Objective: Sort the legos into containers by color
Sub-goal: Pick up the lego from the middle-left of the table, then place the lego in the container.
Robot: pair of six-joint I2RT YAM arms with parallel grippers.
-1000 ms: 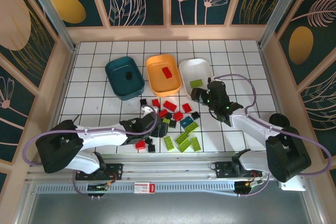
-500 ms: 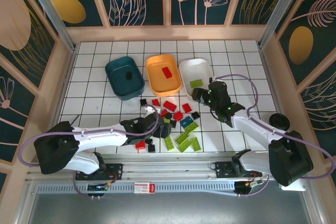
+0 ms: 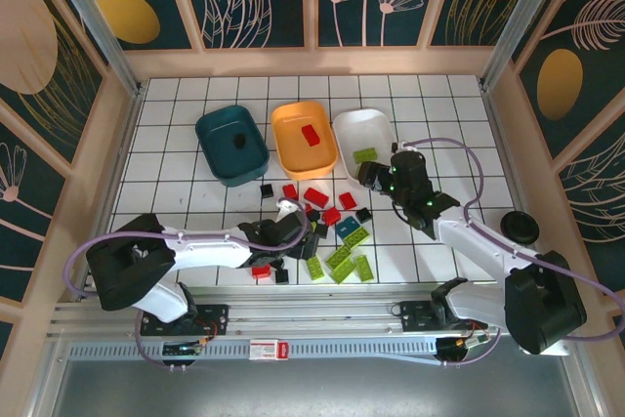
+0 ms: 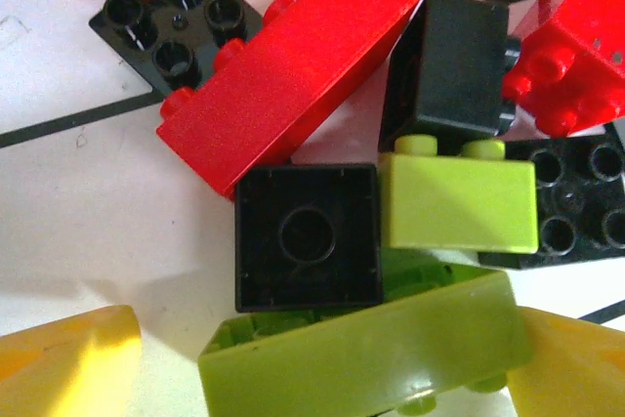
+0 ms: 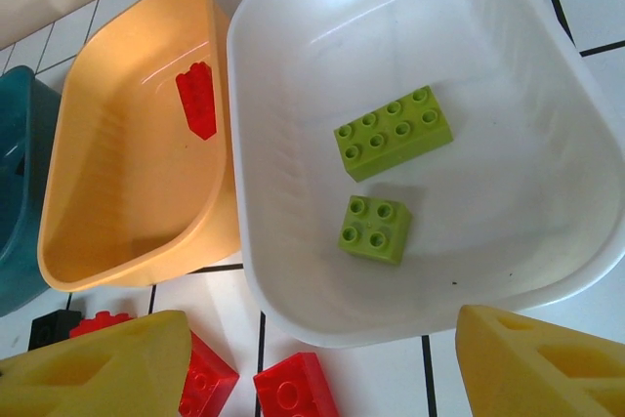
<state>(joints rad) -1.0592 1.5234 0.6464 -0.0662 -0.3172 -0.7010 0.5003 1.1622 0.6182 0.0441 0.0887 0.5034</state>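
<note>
Against a second ago: barely any movement with the left arm (image 3: 205, 244), still low over the loose legos (image 3: 347, 229) near the middle of the table (image 3: 176, 192). Left jaws released, spread wide and low over the pile, grasping nothing. Between the yellow fingertips (image 4: 68, 363), a long lime brick (image 4: 371, 354) on its side, against one tip and clear of the other. Just beyond it, an upturned black brick (image 4: 308, 236), a small lime brick (image 4: 459, 204) and a long red brick (image 4: 293, 75), packed close together.

Eased a touch upward with the right arm (image 3: 474, 241). Right jaws also released and empty, hanging above the near rim of the white tub (image 5: 322, 46). Inside that tub, lying apart, a long green brick (image 5: 394, 132) and a square green brick (image 5: 374, 229). In the orange tub (image 5: 117, 173), just beside it, a single red brick (image 5: 197, 100). In the dark teal tub (image 3: 210, 134), farther left, a single black brick (image 3: 237, 141). No change in the tubs' contents or in the scatter of loose bricks.
</note>
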